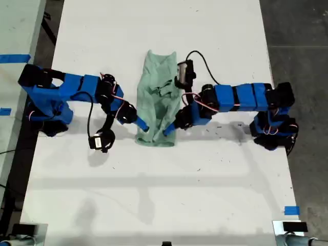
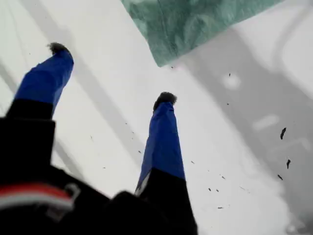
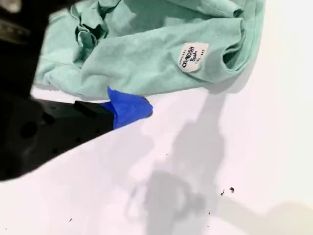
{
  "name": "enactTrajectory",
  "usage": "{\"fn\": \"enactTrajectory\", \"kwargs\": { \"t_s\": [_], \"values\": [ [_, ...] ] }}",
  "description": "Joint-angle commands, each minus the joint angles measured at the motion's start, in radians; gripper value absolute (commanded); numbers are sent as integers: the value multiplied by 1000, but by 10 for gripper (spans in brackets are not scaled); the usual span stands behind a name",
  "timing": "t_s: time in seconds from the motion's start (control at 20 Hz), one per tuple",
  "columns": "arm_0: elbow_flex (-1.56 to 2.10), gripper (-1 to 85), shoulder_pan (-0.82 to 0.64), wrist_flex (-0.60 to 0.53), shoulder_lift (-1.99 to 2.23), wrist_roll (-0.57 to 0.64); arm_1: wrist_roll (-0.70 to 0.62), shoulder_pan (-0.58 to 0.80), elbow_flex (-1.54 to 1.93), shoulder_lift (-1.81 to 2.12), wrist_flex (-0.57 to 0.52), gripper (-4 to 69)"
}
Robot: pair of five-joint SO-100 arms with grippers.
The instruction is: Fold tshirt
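Observation:
The pale mint-green tshirt [image 1: 156,102] lies crumpled in a long strip at the middle of the white table. My first gripper [image 1: 143,126] reaches in from the exterior view's left to the shirt's edge near its lower corner. In the first wrist view this gripper [image 2: 112,73] stands open and holds nothing, with a tshirt [image 2: 195,24] corner just beyond the fingertips. My second gripper [image 1: 169,130] comes from the exterior view's right. One blue finger [image 3: 129,108] rests at the tshirt [image 3: 146,54] edge near the white neck label [image 3: 192,57]. Its other finger is hidden.
The white table [image 1: 154,195] stretches wide below the shirt in the exterior view. Dark floor runs along the exterior view's right side, with a blue tape mark [image 1: 291,210] near the table's edge. Another pale surface with blue tape [image 1: 14,58] stands at the exterior view's left.

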Motion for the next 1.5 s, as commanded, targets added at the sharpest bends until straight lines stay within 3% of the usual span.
{"fn": "enactTrajectory", "kwargs": {
  "t_s": [0.0, 0.3, 0.5, 0.65, 0.75, 0.9, 0.95, 1.3, 1.45],
  "values": [
    [-58, 330, -23, -44, -60, 14, -18, -6, -97, -52, -8, 304],
    [-81, 338, -74, -143, -232, 25, -37, 12, -253, -313, -37, 311],
    [-158, 308, -115, -149, -388, 44, -55, 51, -256, -422, -117, 302],
    [-204, 218, -121, -167, -509, 26, -40, 71, -273, -528, -152, 198],
    [-209, 142, -115, -178, -538, -14, -11, 75, -285, -565, -149, 46],
    [-227, 6, -94, -187, -535, -35, -18, 63, -285, -566, -149, 2],
    [-252, 1, -84, -178, -535, -43, -20, 54, -285, -558, -149, -21],
    [-551, 1, 64, -21, -509, -26, 14, -69, -299, -382, -58, -22],
    [-637, 0, 164, -29, -457, -23, 52, -160, -333, -272, -58, -22]
  ]
}}
